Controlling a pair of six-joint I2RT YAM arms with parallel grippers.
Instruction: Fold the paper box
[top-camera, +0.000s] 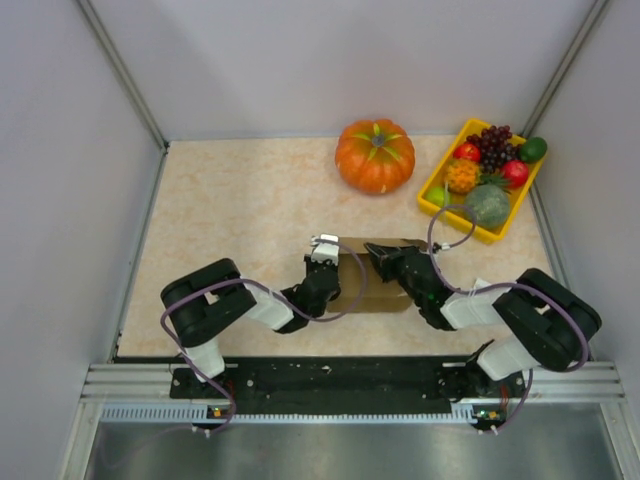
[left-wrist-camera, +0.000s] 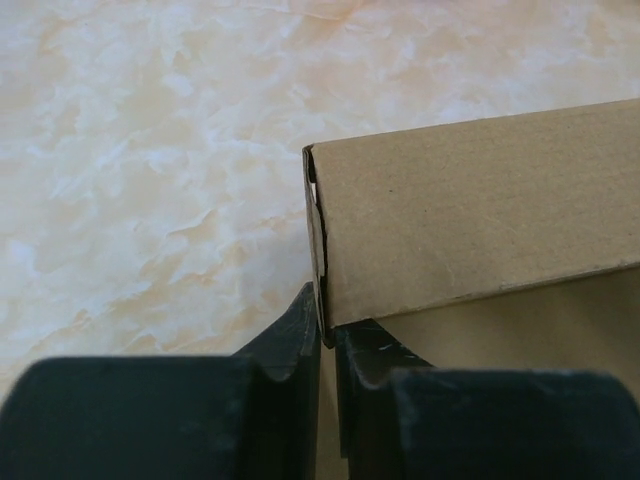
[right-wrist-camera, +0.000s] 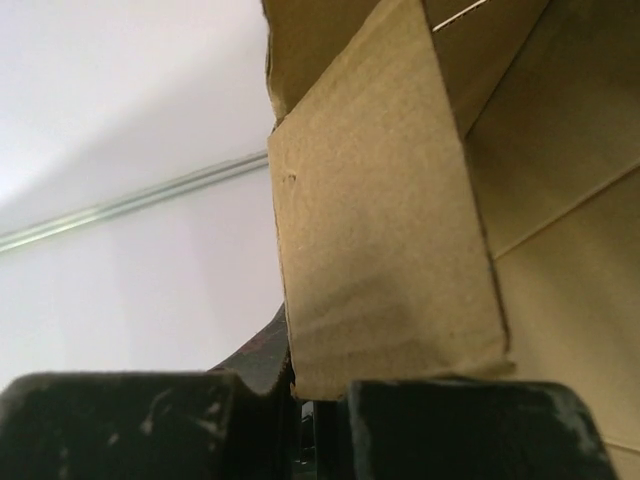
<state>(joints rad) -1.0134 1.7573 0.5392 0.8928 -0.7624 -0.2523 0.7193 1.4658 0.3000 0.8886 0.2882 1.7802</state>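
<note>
- The left gripper (left-wrist-camera: 328, 345) is pinching the left end wall of the paper box (left-wrist-camera: 470, 220), its jaws nearly pressed together on the cardboard.
- The box is lying mid-table (top-camera: 230, 220) between the arms, seemingly mid-fold.
- The right gripper (right-wrist-camera: 320, 405) is clamping a flap, jaws together; next, that flap probably needs tucking inward.
- The pumpkin (top-camera: 375, 155) and the yellow tray (top-camera: 441, 166) are standing well behind, obstructing nothing.

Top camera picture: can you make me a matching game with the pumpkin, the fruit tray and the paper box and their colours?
Things:
1. pumpkin
2. fruit tray
3. paper box

Colours:
A. plain brown
B. orange
C. yellow

Right pairs: 1-B, 2-C, 3-A.
</note>
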